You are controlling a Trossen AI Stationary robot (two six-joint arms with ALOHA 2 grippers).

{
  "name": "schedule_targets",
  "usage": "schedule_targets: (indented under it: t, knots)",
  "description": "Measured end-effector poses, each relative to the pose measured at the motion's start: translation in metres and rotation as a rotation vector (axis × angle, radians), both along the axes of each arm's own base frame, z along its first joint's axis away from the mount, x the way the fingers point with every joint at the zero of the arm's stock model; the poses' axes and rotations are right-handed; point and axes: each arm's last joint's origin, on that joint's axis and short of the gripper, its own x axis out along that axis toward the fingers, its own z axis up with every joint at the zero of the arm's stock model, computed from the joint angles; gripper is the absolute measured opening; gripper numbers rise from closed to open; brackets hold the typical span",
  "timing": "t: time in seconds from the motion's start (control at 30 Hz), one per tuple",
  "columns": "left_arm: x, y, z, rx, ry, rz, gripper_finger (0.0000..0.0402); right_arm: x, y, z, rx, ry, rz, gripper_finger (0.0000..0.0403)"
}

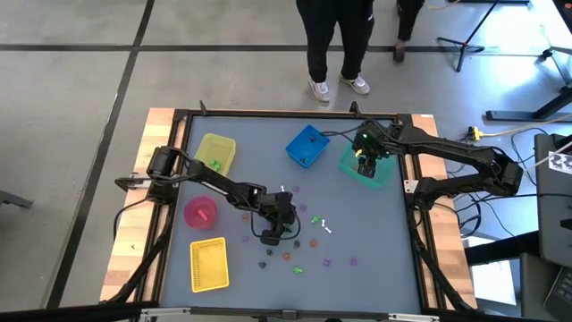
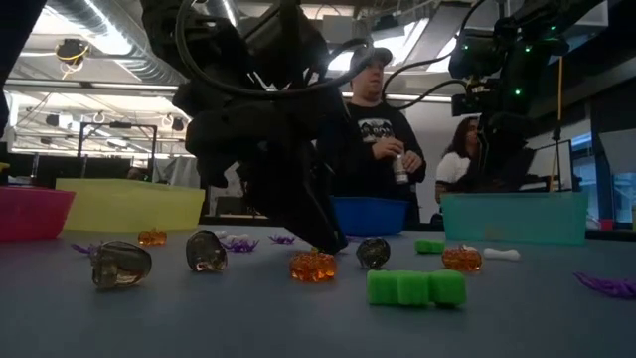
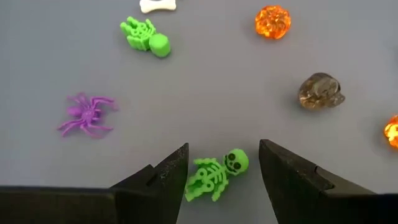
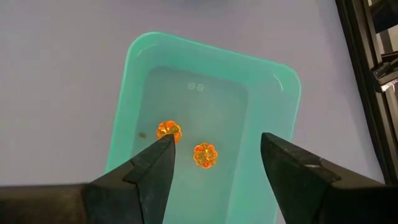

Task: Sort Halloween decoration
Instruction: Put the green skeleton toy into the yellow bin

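The left gripper point(image 3: 224, 171) was down low over the middle of the grey table point(image 1: 375, 268), fingers partly open, and right between them lay a small green plastic skeleton point(image 3: 216, 174). It lay flat on the tabletop, not yet pinched, skull toward one finger and legs toward the other. So its long axis ran roughly across the gap rather than along it, which I judged would make for a lengthwise squeeze unless the wrist turned. The left arm was plainly the nearer one for this piece.

Around it sat the rest of the scatter: a second green skeleton point(image 3: 145, 35), a purple plastic spider point(image 3: 87, 114), a translucent orange pumpkin point(image 3: 273, 22), a smoky dark skull point(image 3: 320, 91) and a white bone point(image 3: 157, 5).

Over at the far right, the right gripper point(image 4: 214, 168) hung above the teal rectangular bin point(image 4: 137, 56), fingers apart and holding nothing. Two orange pumpkins point(image 4: 204, 155) lay on that bin's floor.

The pale yellow tub point(image 1: 217, 152) seemed to hold a fleck of green, though it was too small to be sure. The blue box point(image 1: 306, 146) and pink round bowl point(image 1: 200, 212) seemed to hold something small, while the yellow mesh basket point(image 1: 208, 265) looked empty.
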Motion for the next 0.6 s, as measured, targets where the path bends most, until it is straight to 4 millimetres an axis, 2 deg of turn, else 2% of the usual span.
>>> schedule_targets:
  t: [0.3,0.6]
  knots:
    - [-0.0030,0.0083,-0.0024,-0.005,0.056,0.015,0.0176,0.0000,0.0000,0.0000,0.000,0.000,0.000,0.0237]
    - [-0.0034,0.0101,-0.0033,-0.003,0.063,0.025,0.0139,0.0000,0.0000,0.0000,0.000,0.000,0.000,0.0237]
